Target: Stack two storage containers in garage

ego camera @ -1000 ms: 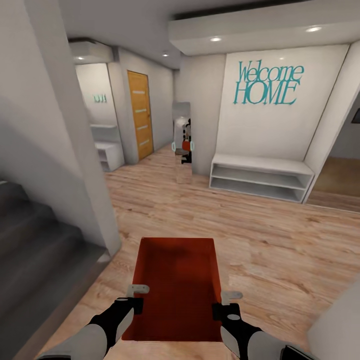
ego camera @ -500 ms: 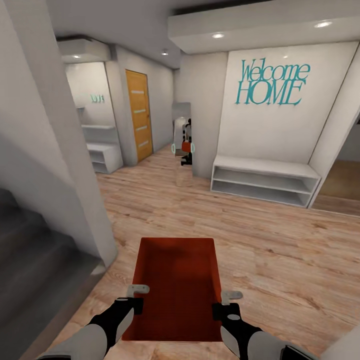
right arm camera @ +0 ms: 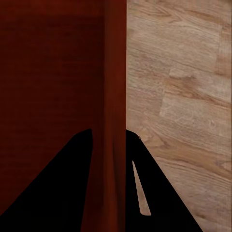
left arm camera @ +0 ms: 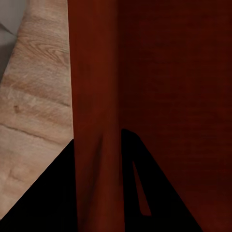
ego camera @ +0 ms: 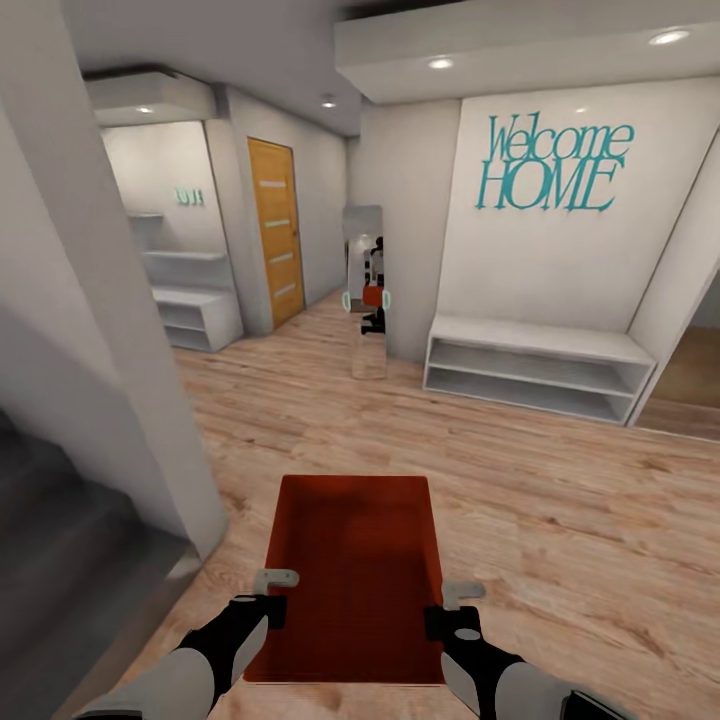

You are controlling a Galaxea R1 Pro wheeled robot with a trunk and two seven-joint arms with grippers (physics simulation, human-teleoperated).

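Note:
I carry one orange-red open-top storage container [ego camera: 355, 570] low in front of me, above a light wood plank floor. My left gripper [ego camera: 272, 588] is shut on its left wall, and my right gripper [ego camera: 450, 600] is shut on its right wall. In the left wrist view the dark fingers straddle the red wall [left arm camera: 96, 121]. The right wrist view shows that gripper's fingers pinching the opposite wall [right arm camera: 115, 96] with the planks beyond. The bin looks empty.
A grey stair block and white wall corner [ego camera: 130, 400] stand close on my left. Ahead are a tall mirror [ego camera: 366, 290], a white shelf bench [ego camera: 530, 365] under "Welcome HOME" lettering, an orange door [ego camera: 275, 230] and white shelving [ego camera: 195, 310]. Open plank floor [ego camera: 560, 520] lies ahead and right.
The whole view has shifted: the wall on my left and the room ahead slid as my base moved straight forward. The container and both grippers hold the same pose.

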